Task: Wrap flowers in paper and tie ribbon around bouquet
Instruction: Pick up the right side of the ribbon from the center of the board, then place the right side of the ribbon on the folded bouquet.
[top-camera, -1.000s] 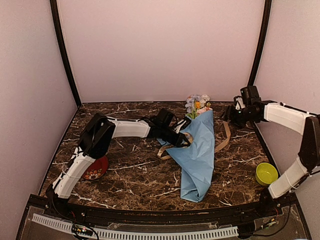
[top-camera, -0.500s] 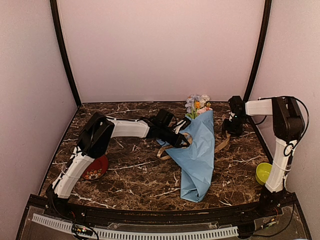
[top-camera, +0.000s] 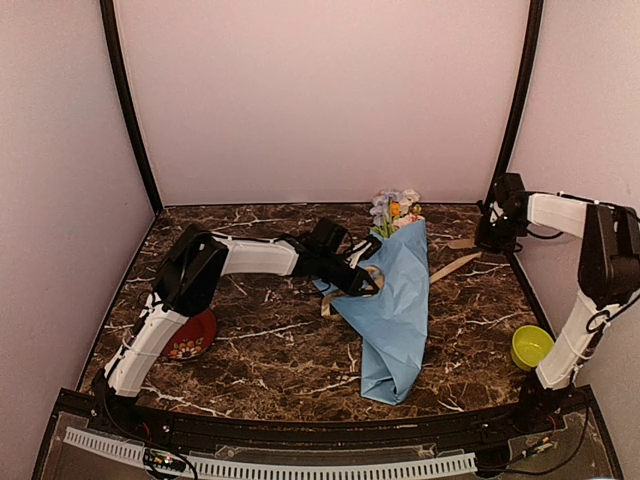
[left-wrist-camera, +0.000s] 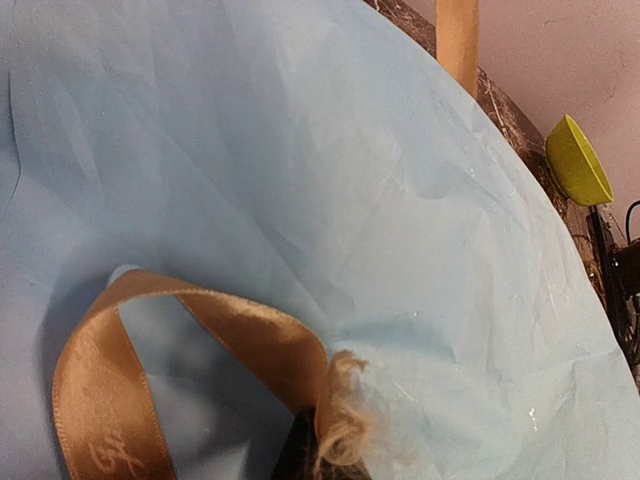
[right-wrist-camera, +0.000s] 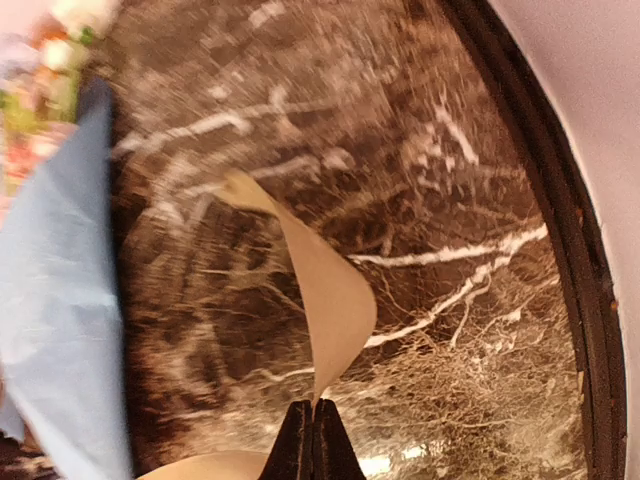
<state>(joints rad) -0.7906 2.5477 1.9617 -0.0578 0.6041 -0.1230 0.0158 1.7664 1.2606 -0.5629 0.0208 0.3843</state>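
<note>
Pulled since a second ago: one end of the ribbon (right-wrist-camera: 335, 300), now at the far right of the table (top-camera: 260, 350).
My right gripper (right-wrist-camera: 313, 445) pinches it, fingers pressed together; my left gripper (top-camera: 366, 283), also closed, grips the other end against the bouquet (top-camera: 397, 310) lying mid-table.
</note>
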